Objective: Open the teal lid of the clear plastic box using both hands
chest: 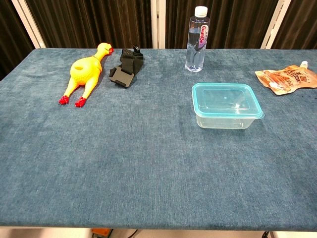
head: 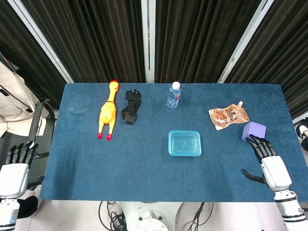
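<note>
The clear plastic box with its teal lid [head: 184,143] [chest: 226,104] sits right of the table's centre, lid seated on top. My right hand [head: 268,162] hovers over the table's right front corner, fingers spread, holding nothing, well right of the box. Off the table's left front corner, my left hand [head: 15,169] has its fingers spread and is empty. Neither hand shows in the chest view.
A yellow rubber chicken [head: 107,114] [chest: 84,72] and a black strap device [head: 130,107] [chest: 126,70] lie at back left. A water bottle [head: 173,95] [chest: 197,38] stands behind the box. A snack pouch [head: 228,116] [chest: 289,79] and a purple block [head: 254,131] sit at right.
</note>
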`<move>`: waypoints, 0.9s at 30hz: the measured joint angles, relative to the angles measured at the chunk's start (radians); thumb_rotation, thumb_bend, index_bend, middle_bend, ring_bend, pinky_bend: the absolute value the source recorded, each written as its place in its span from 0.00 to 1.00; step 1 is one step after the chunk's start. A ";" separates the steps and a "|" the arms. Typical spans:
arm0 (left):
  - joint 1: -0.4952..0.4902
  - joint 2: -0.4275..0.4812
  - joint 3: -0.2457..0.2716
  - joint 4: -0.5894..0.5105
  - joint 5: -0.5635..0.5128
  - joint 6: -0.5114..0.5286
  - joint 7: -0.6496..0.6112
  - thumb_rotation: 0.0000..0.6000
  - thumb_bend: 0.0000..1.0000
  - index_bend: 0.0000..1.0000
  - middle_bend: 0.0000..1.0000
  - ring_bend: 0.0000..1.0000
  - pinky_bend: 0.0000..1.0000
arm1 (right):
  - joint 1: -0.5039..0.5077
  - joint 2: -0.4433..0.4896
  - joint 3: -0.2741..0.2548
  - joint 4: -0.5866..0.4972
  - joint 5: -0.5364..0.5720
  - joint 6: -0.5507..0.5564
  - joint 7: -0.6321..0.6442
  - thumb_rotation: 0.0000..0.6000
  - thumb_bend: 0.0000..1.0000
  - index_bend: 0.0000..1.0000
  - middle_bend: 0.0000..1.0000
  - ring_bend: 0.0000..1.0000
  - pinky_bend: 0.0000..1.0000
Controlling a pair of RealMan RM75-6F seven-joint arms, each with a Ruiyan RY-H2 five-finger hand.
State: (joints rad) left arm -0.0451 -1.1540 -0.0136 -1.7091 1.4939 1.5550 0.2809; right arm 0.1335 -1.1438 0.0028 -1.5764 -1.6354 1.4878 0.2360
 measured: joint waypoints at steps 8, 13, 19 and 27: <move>-0.010 -0.009 -0.008 0.013 -0.013 -0.026 -0.001 1.00 0.00 0.10 0.03 0.00 0.00 | 0.014 -0.004 0.007 -0.010 0.008 -0.024 -0.018 1.00 0.09 0.00 0.00 0.00 0.00; -0.017 -0.017 -0.012 0.019 -0.011 -0.034 -0.001 1.00 0.00 0.10 0.03 0.00 0.00 | 0.037 -0.014 0.014 -0.004 0.014 -0.061 -0.021 1.00 0.09 0.00 0.00 0.00 0.00; -0.027 -0.026 -0.017 0.024 -0.008 -0.045 -0.001 1.00 0.00 0.10 0.03 0.00 0.00 | 0.111 -0.054 0.041 0.029 0.048 -0.181 -0.059 1.00 0.10 0.00 0.00 0.00 0.00; -0.044 -0.051 -0.022 0.034 -0.015 -0.073 -0.004 1.00 0.00 0.10 0.03 0.00 0.00 | 0.255 -0.164 0.089 0.144 0.125 -0.391 -0.125 1.00 0.11 0.00 0.00 0.00 0.00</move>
State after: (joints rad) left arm -0.0886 -1.2049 -0.0355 -1.6747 1.4786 1.4819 0.2766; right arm 0.3889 -1.3082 0.0917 -1.4328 -1.5108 1.0968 0.1113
